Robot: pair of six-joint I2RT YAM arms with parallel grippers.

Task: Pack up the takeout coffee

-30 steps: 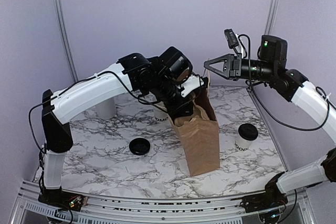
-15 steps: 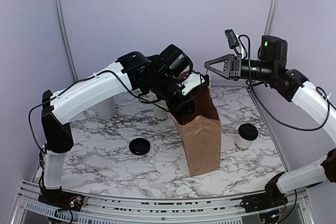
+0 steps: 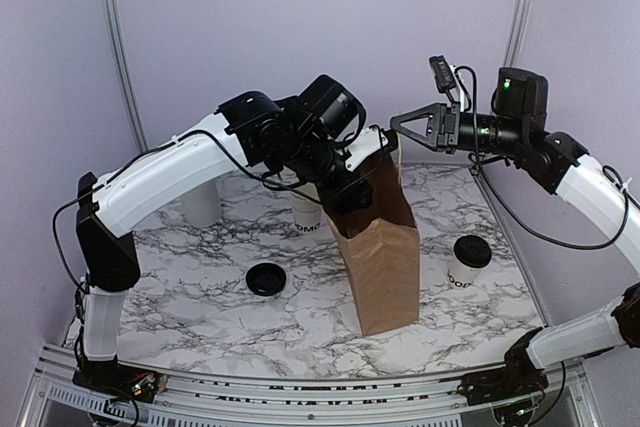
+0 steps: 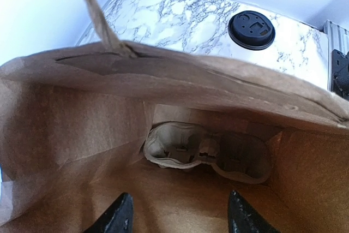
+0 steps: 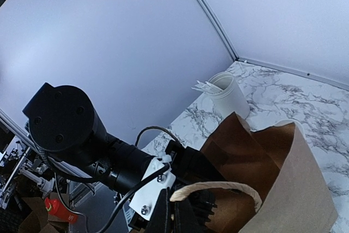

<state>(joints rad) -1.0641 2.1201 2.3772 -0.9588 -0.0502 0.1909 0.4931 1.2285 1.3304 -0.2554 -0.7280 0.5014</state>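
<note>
The takeout coffee [image 3: 470,262], a white cup with a black lid, stands on the marble table right of the brown paper bag [image 3: 385,257]; its lid shows in the left wrist view [image 4: 251,30] beyond the bag's far wall. My left gripper [image 3: 350,192] is open and empty inside the bag's mouth [image 4: 180,219], above a grey pulp cup carrier [image 4: 207,151] lying at the bag's bottom. My right gripper [image 3: 393,127] is shut on the bag's paper handle [image 5: 218,188], holding it up above the bag's far edge.
A loose black lid [image 3: 266,279] lies left of the bag. A white lettered cup [image 3: 307,219] stands behind the bag under the left arm. A white container [image 3: 203,205] with sticks in it [image 5: 229,94] stands at the back left.
The left arm has risen a little with its gripper still in the bag's mouth. The bag still leans a little. The right gripper has kept its hold on the handle.
</note>
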